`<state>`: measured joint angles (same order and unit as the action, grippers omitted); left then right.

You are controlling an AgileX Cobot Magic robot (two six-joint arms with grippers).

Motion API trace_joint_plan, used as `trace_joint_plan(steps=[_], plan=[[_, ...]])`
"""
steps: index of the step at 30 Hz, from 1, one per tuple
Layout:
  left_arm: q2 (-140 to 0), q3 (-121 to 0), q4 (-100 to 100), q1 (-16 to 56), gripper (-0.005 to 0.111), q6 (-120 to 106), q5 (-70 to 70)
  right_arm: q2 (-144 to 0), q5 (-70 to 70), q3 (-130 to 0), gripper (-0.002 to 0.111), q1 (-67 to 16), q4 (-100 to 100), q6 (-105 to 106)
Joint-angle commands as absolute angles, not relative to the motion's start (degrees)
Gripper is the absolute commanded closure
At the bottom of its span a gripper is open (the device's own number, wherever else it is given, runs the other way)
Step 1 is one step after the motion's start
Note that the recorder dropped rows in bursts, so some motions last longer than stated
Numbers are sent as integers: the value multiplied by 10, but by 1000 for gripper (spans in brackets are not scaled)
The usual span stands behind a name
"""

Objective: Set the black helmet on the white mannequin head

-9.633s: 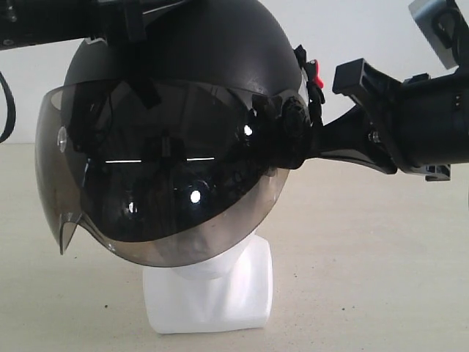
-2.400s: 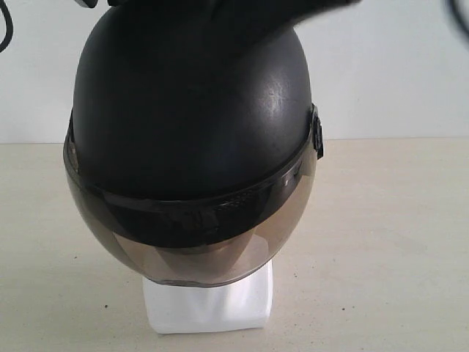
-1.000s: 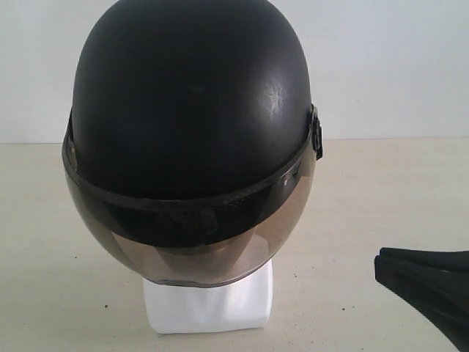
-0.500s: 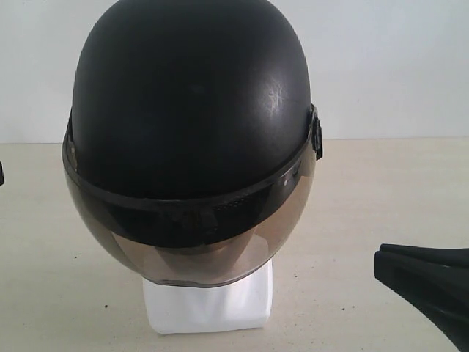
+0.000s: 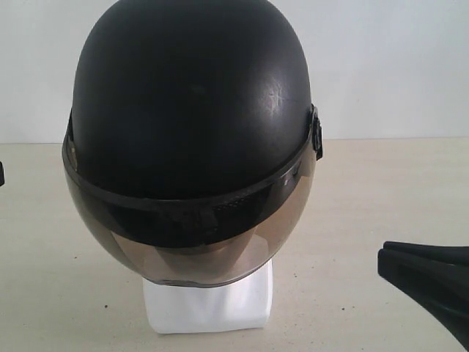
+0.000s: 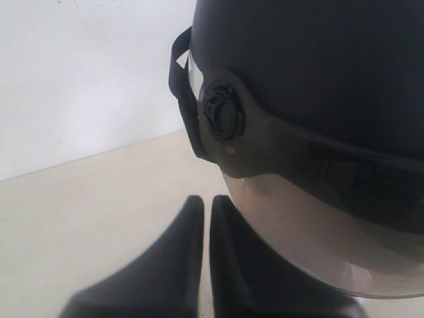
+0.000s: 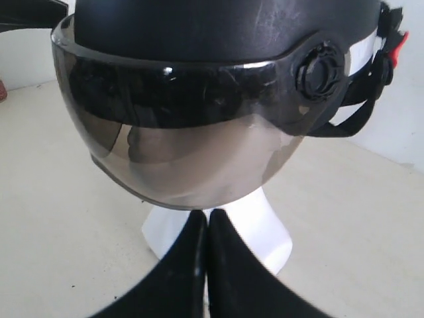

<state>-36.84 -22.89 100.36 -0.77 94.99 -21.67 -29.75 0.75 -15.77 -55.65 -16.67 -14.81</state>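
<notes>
At centre frame, the black helmet (image 5: 190, 103) sits on the white mannequin head (image 5: 209, 304), visor (image 5: 198, 253) covering its face. The left pincer (image 6: 207, 200) and right pincer (image 7: 207, 216), both pressed together and empty, hang near; a careless swing could knock helmet or head over.

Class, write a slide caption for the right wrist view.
Black helmet sits on white mannequin head; right claw shut, holding nothing.
</notes>
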Motion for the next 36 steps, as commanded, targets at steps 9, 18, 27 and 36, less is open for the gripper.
trace_joint_plan(steps=[9, 18, 27, 36], plan=[[-364, -226, 999, -10, 102, 955, -210, -172, -49, -152, 108, -255, -170, -157], [-364, -226, 999, -10, 102, 955, -210, -144, -48, -67, 108, -62, -170, -160], [-364, -226, 999, -10, 102, 955, -210, 0, 34, 0, 108, -56, -172, -157], [-364, -226, 999, -10, 102, 955, -210, 0, 128, 0, 108, -57, -127, -117]])
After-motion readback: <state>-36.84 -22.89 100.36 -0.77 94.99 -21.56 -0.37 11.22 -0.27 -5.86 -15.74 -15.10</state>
